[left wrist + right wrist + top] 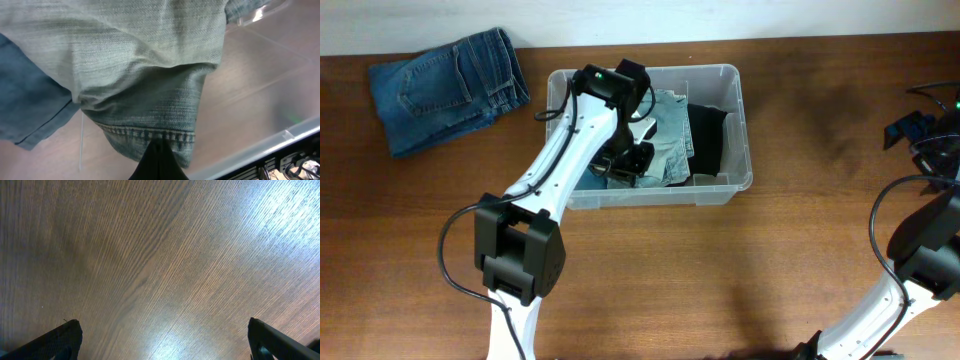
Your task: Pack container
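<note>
Left gripper (157,160) shut at pale denim (150,75) hem, inside the container (744,120).
Pinch unclear; right gripper (162,339) wide open, empty, fingertips in view.

Container (745,130): on the table (720,270), toward its rear; holds a denim garment (670,145) in the middle and a second garment (710,140) touching it on the right. Folded jeans (450,90): on the table, left of the container, apart from it. Left gripper (628,160): inside the container, at the denim garment; right gripper (165,335): over the table, well to the container's right.
</note>
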Robot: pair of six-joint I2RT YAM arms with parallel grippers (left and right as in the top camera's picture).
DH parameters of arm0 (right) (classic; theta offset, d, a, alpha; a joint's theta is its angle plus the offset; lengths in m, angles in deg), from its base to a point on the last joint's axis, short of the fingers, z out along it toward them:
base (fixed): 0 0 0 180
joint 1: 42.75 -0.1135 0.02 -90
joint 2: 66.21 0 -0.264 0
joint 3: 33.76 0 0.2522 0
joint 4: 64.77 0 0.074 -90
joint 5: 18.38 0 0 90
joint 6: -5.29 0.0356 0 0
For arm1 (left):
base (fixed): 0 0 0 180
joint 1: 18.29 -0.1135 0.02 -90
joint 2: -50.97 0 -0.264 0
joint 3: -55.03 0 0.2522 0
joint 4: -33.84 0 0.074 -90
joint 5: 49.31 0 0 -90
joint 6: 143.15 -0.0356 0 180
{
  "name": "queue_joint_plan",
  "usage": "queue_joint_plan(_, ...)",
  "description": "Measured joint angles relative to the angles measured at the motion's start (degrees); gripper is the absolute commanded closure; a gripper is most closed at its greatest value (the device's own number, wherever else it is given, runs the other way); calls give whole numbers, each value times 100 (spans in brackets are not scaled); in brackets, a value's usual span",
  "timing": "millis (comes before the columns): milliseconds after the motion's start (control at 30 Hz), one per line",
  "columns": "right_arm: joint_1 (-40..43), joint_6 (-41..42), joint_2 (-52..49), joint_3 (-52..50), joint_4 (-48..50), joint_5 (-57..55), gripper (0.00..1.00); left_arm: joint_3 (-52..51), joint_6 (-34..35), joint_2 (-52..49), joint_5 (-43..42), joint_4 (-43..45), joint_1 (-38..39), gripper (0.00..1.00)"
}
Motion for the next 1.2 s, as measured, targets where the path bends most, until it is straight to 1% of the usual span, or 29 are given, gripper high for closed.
queue_joint_plan(300,0,0,0,0,0,0,2,-26,0,0,0,275,0,99)
queue_joint_plan(533,0,0,0,0,-2,0,2,-26,2,-44,-17,308,0,99)
queue_joint_plan(967,0,-2,0,0,-2,0,2,-33,2,-640,-138,334,0,99)
queue_joint_plan(1067,0,0,0,0,0,0,2,-46,0,-671,-149,494,2,99)
queue_joint_plan(1200,0,0,0,0,-2,0,2,-63,0,-708,-155,942,13,99)
